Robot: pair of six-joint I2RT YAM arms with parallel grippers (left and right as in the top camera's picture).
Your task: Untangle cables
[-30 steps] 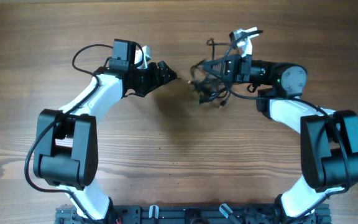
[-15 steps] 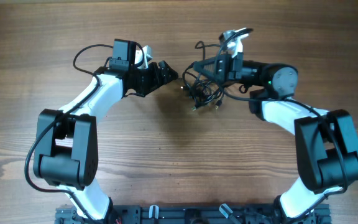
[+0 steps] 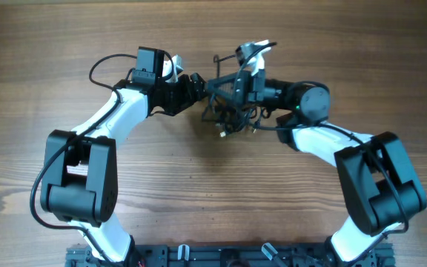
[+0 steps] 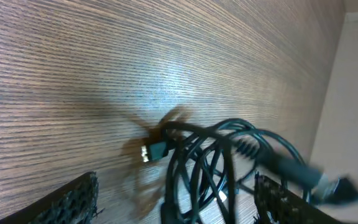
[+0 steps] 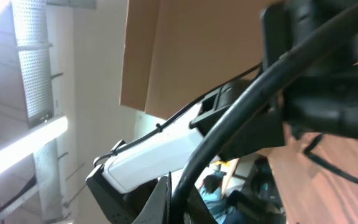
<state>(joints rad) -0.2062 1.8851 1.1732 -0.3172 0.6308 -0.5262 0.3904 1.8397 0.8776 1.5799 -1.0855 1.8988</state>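
**Knotted Cables Held Between Two Arms**

The cables (image 3: 232, 113), a bunched knot of black loops with small plugs dangling, are seen lifted off the bench (image 3: 213, 193) toward its far middle, pinched in the tightly closed right pincer (image 3: 219, 80). The left pincer (image 3: 196, 83) is spread wide just beside the bunch, its fingers (image 4: 73, 199) flanking the loops.
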